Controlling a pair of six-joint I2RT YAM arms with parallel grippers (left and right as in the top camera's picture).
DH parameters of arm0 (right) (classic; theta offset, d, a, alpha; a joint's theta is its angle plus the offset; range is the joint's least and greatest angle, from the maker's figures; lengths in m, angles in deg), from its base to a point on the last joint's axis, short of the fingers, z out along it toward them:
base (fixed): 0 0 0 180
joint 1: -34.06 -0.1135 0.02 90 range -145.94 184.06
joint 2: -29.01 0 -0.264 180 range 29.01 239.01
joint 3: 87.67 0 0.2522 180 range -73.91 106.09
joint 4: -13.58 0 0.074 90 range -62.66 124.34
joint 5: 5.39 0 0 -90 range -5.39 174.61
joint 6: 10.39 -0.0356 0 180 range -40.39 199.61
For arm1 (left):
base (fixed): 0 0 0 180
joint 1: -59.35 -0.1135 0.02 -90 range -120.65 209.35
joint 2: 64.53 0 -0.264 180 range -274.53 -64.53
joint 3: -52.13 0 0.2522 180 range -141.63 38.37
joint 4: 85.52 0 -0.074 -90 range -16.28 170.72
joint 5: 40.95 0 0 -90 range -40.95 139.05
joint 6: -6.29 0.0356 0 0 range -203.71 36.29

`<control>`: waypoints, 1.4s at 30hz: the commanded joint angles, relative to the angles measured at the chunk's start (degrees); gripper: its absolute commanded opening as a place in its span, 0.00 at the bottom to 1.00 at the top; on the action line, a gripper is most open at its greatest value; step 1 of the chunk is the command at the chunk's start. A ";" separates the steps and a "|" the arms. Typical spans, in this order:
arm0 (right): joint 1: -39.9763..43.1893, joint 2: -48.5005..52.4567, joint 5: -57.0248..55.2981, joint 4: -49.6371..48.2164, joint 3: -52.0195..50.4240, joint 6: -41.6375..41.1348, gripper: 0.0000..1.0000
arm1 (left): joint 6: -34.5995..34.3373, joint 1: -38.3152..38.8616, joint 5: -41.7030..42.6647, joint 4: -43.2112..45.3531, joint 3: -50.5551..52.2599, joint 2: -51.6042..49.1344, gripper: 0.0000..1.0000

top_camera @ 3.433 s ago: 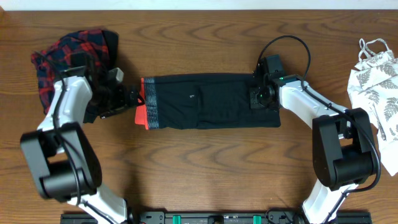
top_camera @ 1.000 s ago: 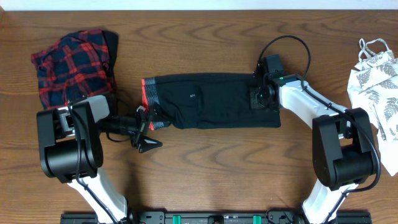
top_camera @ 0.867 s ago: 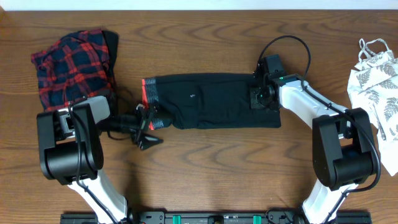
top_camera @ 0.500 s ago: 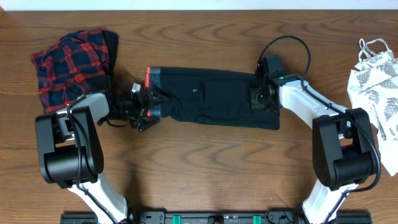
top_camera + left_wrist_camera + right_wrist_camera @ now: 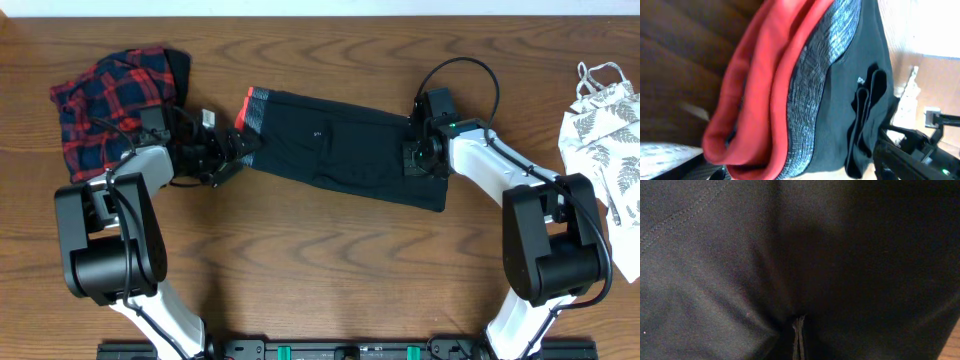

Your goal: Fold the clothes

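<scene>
Leggings look limp and light, best taken by the waistband; right gripper sits clamped on their far end, left gripper impossible to read.

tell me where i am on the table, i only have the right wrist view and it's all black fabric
Observer: your right pincer is shut, at the right end of the black leggings.
Operator: what's the other arm doing
Observer: the left pincer is at the grey-and-red waistband; i can't tell if it grips.
Operator: anything else around
Observer: a plaid piece lies far left, a leaf-print top at the right edge.
</scene>
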 commanded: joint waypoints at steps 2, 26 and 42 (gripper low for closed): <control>0.04 3.50 -3.52 2.01 -2.99 -0.68 0.01 | 1.36 -0.52 -24.22 -2.05 4.92 -7.78 0.91; -9.84 3.50 8.46 -30.58 -2.97 4.20 0.01 | -0.94 0.02 -21.57 0.11 5.57 -7.82 0.95; -4.68 3.50 0.52 -11.06 -3.04 8.02 0.01 | -0.96 -0.02 -23.71 0.74 5.57 -7.82 0.95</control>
